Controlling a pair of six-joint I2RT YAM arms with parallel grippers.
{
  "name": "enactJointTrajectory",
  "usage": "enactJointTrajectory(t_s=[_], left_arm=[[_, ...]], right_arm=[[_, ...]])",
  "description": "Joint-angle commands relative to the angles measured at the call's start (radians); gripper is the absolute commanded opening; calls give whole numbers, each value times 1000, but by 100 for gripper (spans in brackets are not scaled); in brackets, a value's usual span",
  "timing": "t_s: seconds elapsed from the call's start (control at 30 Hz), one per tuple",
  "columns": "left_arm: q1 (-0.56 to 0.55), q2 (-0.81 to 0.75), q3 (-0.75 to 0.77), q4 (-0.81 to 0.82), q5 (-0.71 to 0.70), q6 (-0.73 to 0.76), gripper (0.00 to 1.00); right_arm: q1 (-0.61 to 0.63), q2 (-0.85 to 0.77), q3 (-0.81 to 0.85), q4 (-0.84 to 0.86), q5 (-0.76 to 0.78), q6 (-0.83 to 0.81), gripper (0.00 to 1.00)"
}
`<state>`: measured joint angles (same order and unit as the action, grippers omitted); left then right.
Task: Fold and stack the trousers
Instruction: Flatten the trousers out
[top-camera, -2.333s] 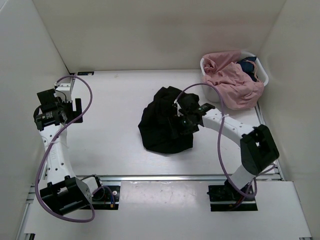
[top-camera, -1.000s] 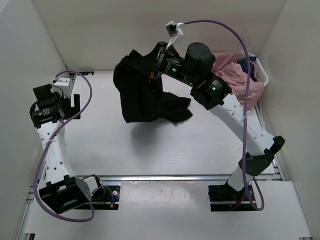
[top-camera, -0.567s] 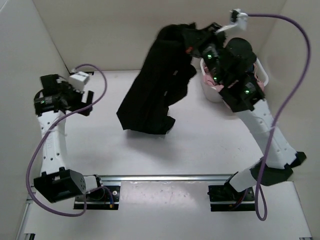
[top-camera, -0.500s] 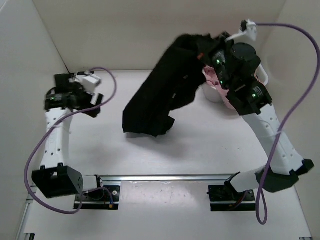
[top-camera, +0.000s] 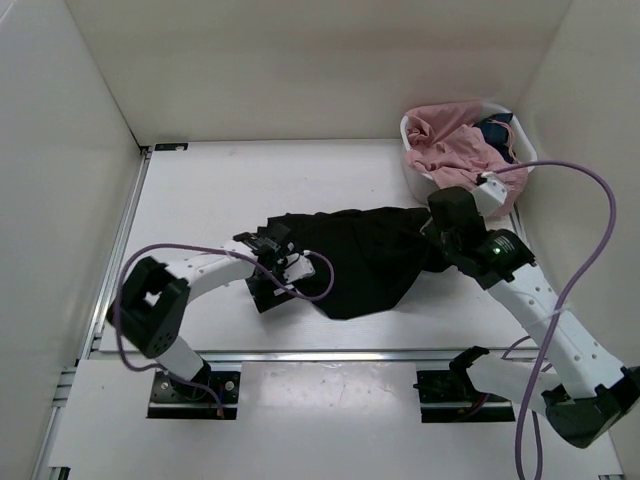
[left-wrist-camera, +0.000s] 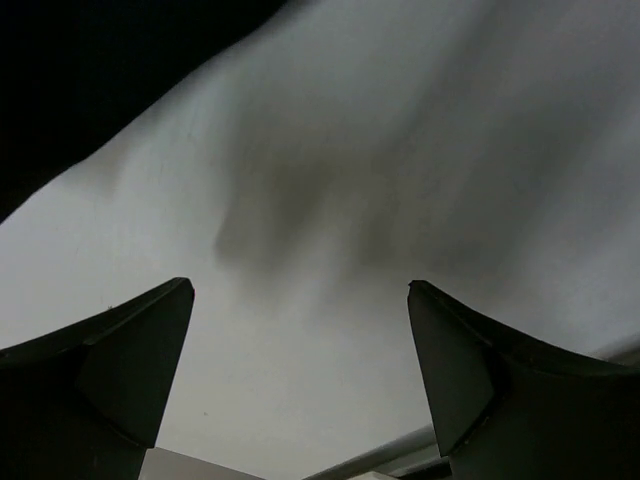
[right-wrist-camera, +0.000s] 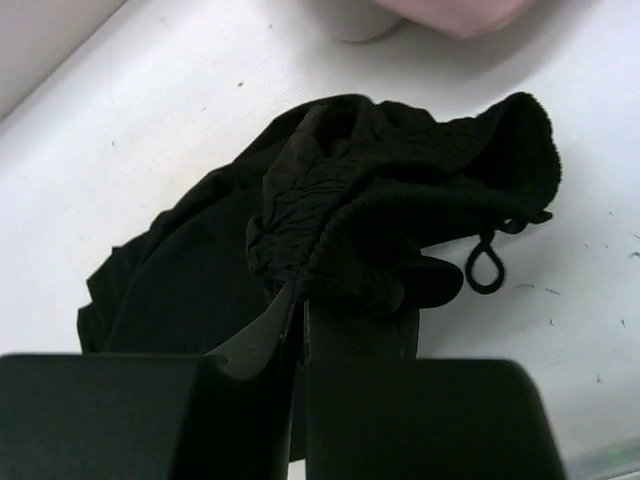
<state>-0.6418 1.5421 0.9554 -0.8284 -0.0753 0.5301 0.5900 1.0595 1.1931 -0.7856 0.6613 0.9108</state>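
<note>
The black trousers lie spread across the middle of the table, their bunched waistband at the right end. My right gripper is high over that end, shut on the trousers at the waistband. A drawstring loop hangs beside it. My left gripper is down at the trousers' left end. In the left wrist view it is open, with only bare white table between the fingers. Black cloth fills that view's upper left corner.
A white basket stands at the back right, holding a pink garment and a dark blue one. White walls enclose the table on three sides. A metal rail runs along the near edge.
The right arm swung the trousers down from high in the air near the basket onto the table. The left arm came in from the far left to the trousers' left end.
</note>
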Motion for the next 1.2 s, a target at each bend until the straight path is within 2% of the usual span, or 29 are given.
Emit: enactJointTrajectory(t_s=[0.0,0.07,0.17,0.27,0.3,0.43,0.47,0.5,0.53,0.57,0.6,0.73,0.77,0.9,1.0,1.17], left_arm=[[-16,70,-33,225,-158,-56,100],[-16,108,23,332,-223,-100,100],[-4,145,89,399,-254,-157,100],[19,165,132,410,-184,-157,100],[19,193,144,410,-116,-135,100],[10,259,135,410,-2,-97,100],[10,259,135,410,21,-97,91],[10,269,135,410,69,-107,74],[10,270,157,410,84,-123,53],[20,270,166,397,85,-134,22],[21,270,180,385,97,-134,14],[94,153,212,281,-6,-122,14],[150,44,212,237,-17,-110,14],[248,-245,241,123,-121,2,14],[287,-373,320,-31,-173,62,14],[287,-464,405,-227,-198,71,14]], right_arm=[[-2,-70,-24,-21,83,102,0],[-2,-98,-24,-43,92,128,0],[-2,-122,-24,-101,112,140,0],[-2,-160,-33,-156,124,164,0],[-2,-171,-49,-165,136,183,0],[-2,-204,-70,-185,169,211,0],[-2,-213,-70,-185,169,220,0],[-2,-213,-70,-185,169,220,0],[-2,-213,-70,-185,179,208,0],[-2,-213,-52,-201,179,208,0],[-2,-204,-35,-219,217,207,0],[-2,-204,91,-335,303,198,0],[-2,-231,114,-372,335,198,0],[8,-320,154,-383,345,163,0],[-1,-348,189,-408,285,145,0],[-1,-296,283,-432,176,126,0]])
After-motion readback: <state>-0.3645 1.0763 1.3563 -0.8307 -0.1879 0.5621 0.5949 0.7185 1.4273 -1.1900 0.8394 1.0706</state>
